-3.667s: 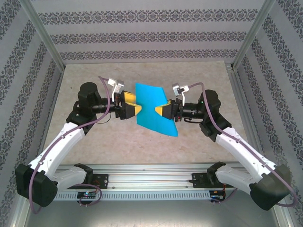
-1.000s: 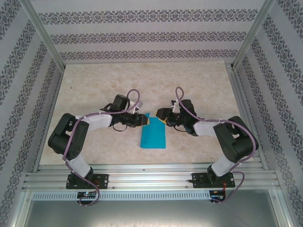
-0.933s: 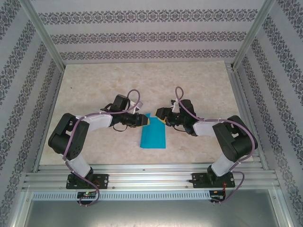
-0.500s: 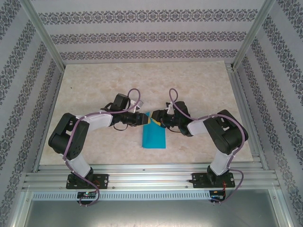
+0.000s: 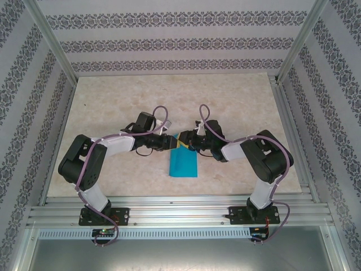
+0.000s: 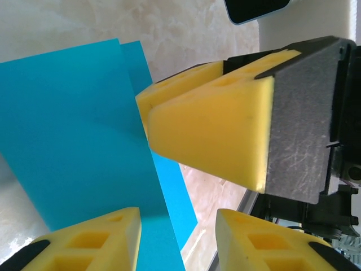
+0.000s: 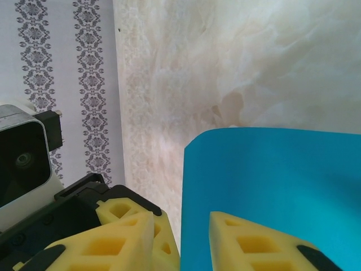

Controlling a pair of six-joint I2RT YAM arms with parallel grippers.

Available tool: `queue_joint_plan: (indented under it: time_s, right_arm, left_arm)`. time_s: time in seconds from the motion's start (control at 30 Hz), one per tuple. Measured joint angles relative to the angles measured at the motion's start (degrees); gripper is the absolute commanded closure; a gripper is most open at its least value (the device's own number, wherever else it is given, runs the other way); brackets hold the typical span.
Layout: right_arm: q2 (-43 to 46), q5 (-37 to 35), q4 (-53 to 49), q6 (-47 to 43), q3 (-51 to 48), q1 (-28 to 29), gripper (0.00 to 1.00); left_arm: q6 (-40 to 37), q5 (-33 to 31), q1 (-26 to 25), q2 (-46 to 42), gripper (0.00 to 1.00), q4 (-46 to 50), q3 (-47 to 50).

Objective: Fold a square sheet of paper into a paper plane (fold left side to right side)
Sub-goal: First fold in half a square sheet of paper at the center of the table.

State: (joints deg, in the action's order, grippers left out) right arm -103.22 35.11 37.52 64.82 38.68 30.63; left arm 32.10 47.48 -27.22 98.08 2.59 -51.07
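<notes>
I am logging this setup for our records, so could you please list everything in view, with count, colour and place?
paper: one, cyan-blue, folded to a narrow strip, far end raised off the table, front middle.
table: one, beige marbled, under everything.
walls: three, white with grey patterned bands, at left, back and right.
rail: one, silver metal, along the near edge.
left arm: one, white and black, left of the paper.
right arm: one, white and black, right of the paper.
cables: two, purple, looped over the arms.
left pincer: one, yellow fingers, open, at the paper's far end.
right pincer: one, yellow fingers, open, facing the left one.
</notes>
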Motion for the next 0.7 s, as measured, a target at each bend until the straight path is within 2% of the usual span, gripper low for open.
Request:
queue_joint_plan:
  time_s: [0.13,0.23,0.4,0.53,0.7]
  right_arm:
    - [-0.1,0.4,-0.4,-0.3,0.7,0.5,0.88]
    - [-0.1,0.6,-1.1,-0.5,0.8,0.5,0.96]
    - [0.5,0.9,-4.7,-3.0,0.9,-0.5,0.97]
    - [3.0,0.9,-11.5,-8.0,1.2,-2.7,0.96]
    - [5.0,0.8,-19.5,-14.5,3.1,-5.2,0.96]
  left_arm:
    - [0.0,0.0,-0.2,0.1,0.59,0.0,0.0]
    - [0.0,0.0,-0.2,0.2,0.57,0.0,0.0]
    - [-0.2,-1.2,-0.2,-0.8,0.49,1.0,0.0]
    - [-1.2,-4.3,-0.2,-5.5,0.41,4.3,0.0]
    - [-1.7,-9.2,-0.2,-9.2,0.39,7.4,0.0]
